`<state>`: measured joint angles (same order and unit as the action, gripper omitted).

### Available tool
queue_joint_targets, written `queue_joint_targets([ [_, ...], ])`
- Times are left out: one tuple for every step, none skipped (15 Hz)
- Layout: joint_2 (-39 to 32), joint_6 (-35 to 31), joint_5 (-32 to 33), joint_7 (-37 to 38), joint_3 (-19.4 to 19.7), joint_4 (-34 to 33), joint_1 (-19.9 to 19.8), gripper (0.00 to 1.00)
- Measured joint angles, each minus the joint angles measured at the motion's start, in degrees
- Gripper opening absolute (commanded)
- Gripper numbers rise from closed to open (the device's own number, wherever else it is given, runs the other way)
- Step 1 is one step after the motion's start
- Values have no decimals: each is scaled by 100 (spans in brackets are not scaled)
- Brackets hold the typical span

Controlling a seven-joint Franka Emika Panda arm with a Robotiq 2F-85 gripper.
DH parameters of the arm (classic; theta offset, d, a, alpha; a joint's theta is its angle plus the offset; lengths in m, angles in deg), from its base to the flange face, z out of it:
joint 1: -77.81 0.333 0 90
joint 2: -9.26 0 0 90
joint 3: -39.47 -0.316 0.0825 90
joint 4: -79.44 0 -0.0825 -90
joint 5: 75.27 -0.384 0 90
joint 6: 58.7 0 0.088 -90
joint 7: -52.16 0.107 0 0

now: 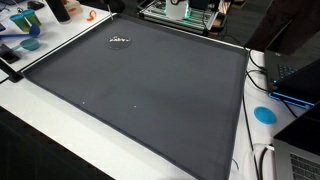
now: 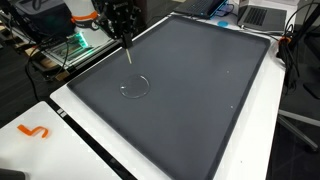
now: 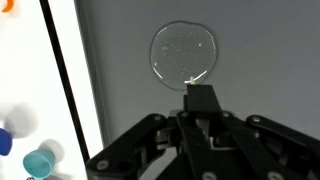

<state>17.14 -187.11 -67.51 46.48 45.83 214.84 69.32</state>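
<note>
While lying flat on the dark mat (image 2: 210, 100), looks like a clear round lid (image 2: 135, 86), thin and see-through. Sits near one side of the mat, not far from the white table (image 3: 25, 70), with no other thing touching it. Shows up in both exterior views as a faint shiny ring, and in the wrist view as a clear circle with tiny drops or specks inside. Could be plastic or glass; too blurry to tell which.

Hanging above it and a little to one side: gripper (image 2: 128, 58), close but not touching. Seen from the wrist, tips pressed together into one dark block, with a thin pale stick between them.

Probably very light, so easy to lift but just as easy to knock away. Looks stiff, not floppy. Looks smooth and slippery too, so likely to slide on the mat when pushed, or to pop out of a weak pinch. Might crack or bend under a hard squeeze.

Too flat to grab around the whole thing from on top. Best held at the rim, one tip inside the ring and one outside, with a soft, steady pinch. Would need the tips apart for that. Better to come straight down than from the side, so as not to shove it along.
</note>
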Motion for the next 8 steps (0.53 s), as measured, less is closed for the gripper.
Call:
queue_joint_targets([
  [48, 53, 23, 20, -19, 8, 14, 14],
  [85, 77, 32, 32, -33, 16, 20, 14],
  [108, 84, 34, 37, -35, 24, 24, 14],
  [117, 86, 35, 39, -35, 30, 25, 14],
  [118, 86, 36, 40, -35, 33, 25, 14],
  [118, 87, 37, 41, -35, 35, 25, 14],
  [118, 87, 37, 43, -35, 37, 25, 14],
  [118, 87, 37, 44, -35, 37, 25, 4],
])
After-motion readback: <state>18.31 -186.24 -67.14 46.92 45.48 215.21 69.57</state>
